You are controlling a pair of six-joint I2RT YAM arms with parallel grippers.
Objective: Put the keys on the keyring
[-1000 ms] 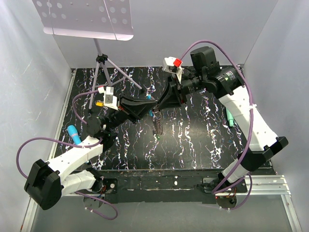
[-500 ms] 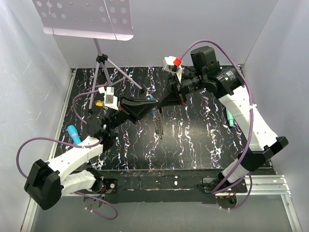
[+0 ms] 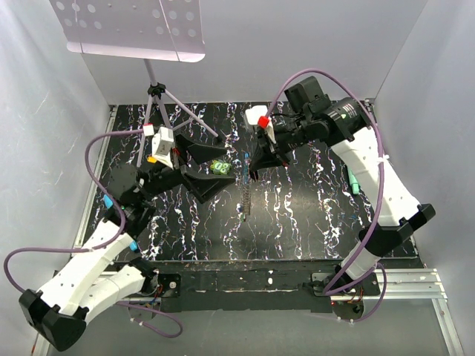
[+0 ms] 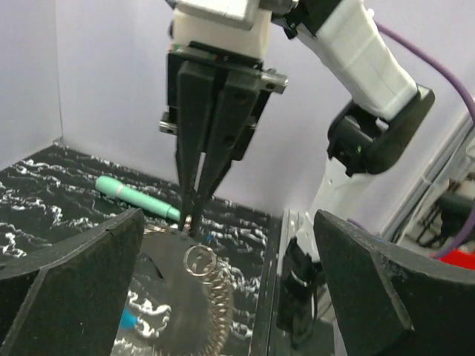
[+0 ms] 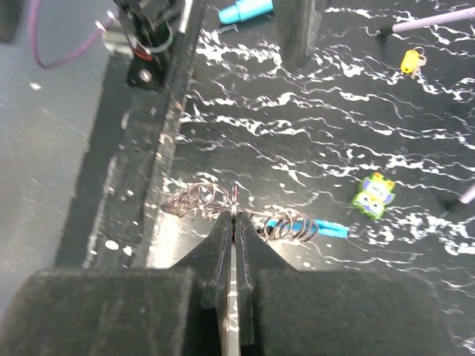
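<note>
Keyring (image 5: 289, 226): coiled, spring-like cord with a blue clip (image 5: 320, 228), over the middle of the tabletop (image 3: 312, 222), its loops drooping on either side of the grip.
Right gripper (image 5: 233, 215): jaws pressed together, pinching the cord.
Left gripper (image 4: 228, 219): jaws spread wide, holding nothing, just left of the cord.
Green toy (image 3: 218, 167): on the tabletop, between the open left fingers.
Edges: teal marker (image 3: 354, 180) near the right edge; tripod (image 3: 157, 93) at the far-left corner; bare tabletop towards the near edge.

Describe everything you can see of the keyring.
The keyring is a thin brownish cord, wound in a spring-like coil, with a bright blue clip on it. The right gripper is shut on it, and loops droop on both sides of the grip above the black marbled table. Whether it touches the table is unclear.
</note>
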